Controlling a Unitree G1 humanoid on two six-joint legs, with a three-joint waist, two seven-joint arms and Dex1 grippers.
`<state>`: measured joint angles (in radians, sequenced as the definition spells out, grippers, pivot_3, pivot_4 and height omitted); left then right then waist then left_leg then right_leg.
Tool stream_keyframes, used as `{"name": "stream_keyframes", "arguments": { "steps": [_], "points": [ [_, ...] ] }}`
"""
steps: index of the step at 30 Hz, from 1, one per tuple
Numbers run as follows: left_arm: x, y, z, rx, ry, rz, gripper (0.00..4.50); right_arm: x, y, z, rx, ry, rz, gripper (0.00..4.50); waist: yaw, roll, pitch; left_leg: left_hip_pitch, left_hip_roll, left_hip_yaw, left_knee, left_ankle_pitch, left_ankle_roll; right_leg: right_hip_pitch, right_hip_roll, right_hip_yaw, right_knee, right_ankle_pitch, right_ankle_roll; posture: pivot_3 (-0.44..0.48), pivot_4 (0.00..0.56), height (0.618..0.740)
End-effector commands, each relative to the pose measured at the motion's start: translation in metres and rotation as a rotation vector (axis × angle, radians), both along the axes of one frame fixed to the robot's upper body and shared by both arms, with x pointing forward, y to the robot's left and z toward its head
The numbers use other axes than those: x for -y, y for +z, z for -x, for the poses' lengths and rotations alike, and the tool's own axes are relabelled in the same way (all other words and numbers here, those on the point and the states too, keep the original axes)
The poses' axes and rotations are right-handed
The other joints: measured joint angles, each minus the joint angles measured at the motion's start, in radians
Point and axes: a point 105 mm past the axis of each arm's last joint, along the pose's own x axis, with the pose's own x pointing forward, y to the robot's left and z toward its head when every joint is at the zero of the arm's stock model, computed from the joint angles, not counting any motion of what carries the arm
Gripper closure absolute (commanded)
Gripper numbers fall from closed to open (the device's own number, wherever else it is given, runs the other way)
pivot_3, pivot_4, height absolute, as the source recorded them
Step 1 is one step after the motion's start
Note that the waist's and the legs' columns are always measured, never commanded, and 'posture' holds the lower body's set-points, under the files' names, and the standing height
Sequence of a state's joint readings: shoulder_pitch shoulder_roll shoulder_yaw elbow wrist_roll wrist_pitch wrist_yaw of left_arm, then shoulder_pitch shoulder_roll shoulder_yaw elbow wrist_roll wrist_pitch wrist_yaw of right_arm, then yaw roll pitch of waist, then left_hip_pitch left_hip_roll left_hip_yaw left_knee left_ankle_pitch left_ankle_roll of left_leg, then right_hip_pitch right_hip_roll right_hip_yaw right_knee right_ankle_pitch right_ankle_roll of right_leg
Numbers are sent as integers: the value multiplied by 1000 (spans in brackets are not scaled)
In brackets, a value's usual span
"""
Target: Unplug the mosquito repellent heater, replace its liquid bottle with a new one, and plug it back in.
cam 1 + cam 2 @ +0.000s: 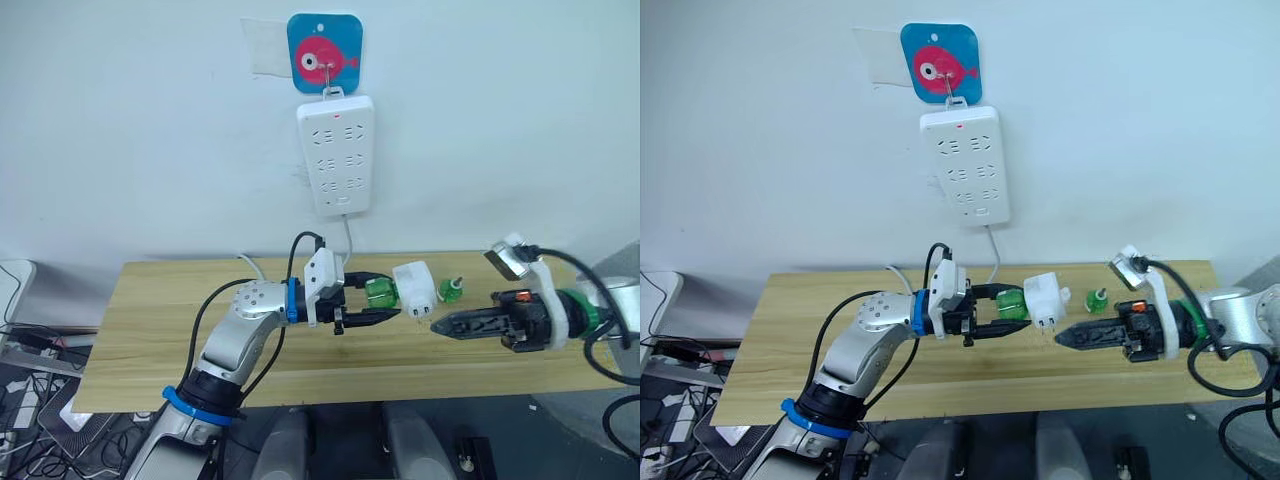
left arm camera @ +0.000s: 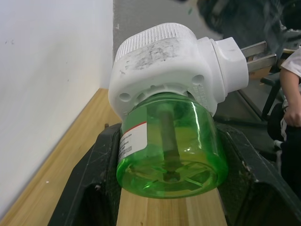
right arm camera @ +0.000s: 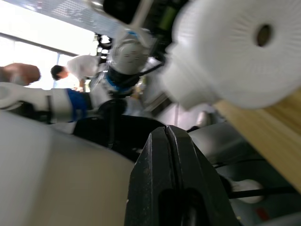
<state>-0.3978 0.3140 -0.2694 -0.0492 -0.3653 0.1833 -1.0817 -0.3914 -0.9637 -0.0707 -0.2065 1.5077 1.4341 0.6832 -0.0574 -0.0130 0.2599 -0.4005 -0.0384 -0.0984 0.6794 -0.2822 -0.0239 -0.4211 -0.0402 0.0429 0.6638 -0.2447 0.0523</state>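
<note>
A long wooden worktop (image 1: 150,330) stood against a white wall. On that wall, above the worktop's middle, a white power strip (image 1: 336,154) hung from a hook on a blue square plaque with a pink fish (image 1: 324,53), its cord dropping onto the back of the worktop.

The left end effector (image 1: 372,304) reached in from the left over the middle of the worktop, its two black fingers closed around a green liquid bottle (image 1: 381,292). That bottle was still seated in the white heater (image 1: 415,289), which was held clear of the strip, above the worktop, with its metal prongs (image 2: 257,53) bare and pointing sideways, at right angles to the bottle.

The right end effector (image 1: 447,325) came in from the right, fingers pressed together with nothing between them, its tip just beside the heater and a little below it.

A second small green bottle (image 1: 452,290) stood upright on the worktop behind the right end effector, near the heater.
</note>
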Motion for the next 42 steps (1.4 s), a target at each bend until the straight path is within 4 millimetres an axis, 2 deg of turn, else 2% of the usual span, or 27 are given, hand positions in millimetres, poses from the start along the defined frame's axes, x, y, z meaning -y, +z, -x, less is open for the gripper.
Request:
{"name": "stream_keyframes", "arguments": {
  "steps": [1,8,11,15,20,26,32,36,39,42],
  "points": [
    [3,15,6,51,-31,39,2229,-7,9,2,58,30,-35,4469,1,0,0,0,0,0,0,0,0,0,0,0,0,0,0,-95,227,740],
    [4,6,10,66,-49,-14,2229,-14,36,0,53,66,-172,4469,1,0,0,0,0,0,0,0,0,0,0,0,-1,0,0,-97,225,740],
    [5,5,13,62,-58,-17,2229,-19,44,-8,60,37,-207,4469,1,0,0,0,0,0,0,0,0,0,0,0,-1,0,0,-99,225,740],
    [5,4,15,60,-67,-19,2229,-24,45,-27,98,-67,-203,4469,0,0,0,0,0,0,0,0,0,0,0,0,0,0,0,-98,226,740],
    [5,5,18,52,-80,-17,2229,-23,32,-52,178,-212,-116,4469,0,0,0,-1,0,0,0,0,0,0,0,0,0,0,0,-98,229,740],
    [6,5,21,44,-94,-16,2229,-22,28,-64,207,-264,-100,4469,0,0,0,0,0,0,0,0,0,0,0,0,0,0,0,-97,233,740],
    [6,6,21,39,-94,-15,2229,-25,31,-60,225,-232,-102,4469,0,0,0,0,0,0,0,0,0,0,0,0,0,0,0,-97,233,740],
    [1,5,16,33,-64,-12,2229,-23,39,-35,231,-88,-112,4469,0,0,0,-1,0,0,0,0,0,0,0,0,0,0,0,-94,234,740],
    [-2,6,12,35,-42,-11,2229,-16,48,-27,314,-34,-89,3891,1,0,0,-1,0,-1,0,0,0,0,0,0,-1,0,0,-95,234,740],
    [-4,7,11,34,-36,-4,2229,-8,59,-26,364,-21,-117,2879,1,0,0,0,0,-1,0,0,0,0,0,0,-1,0,0,-100,234,740]
  ]
}}
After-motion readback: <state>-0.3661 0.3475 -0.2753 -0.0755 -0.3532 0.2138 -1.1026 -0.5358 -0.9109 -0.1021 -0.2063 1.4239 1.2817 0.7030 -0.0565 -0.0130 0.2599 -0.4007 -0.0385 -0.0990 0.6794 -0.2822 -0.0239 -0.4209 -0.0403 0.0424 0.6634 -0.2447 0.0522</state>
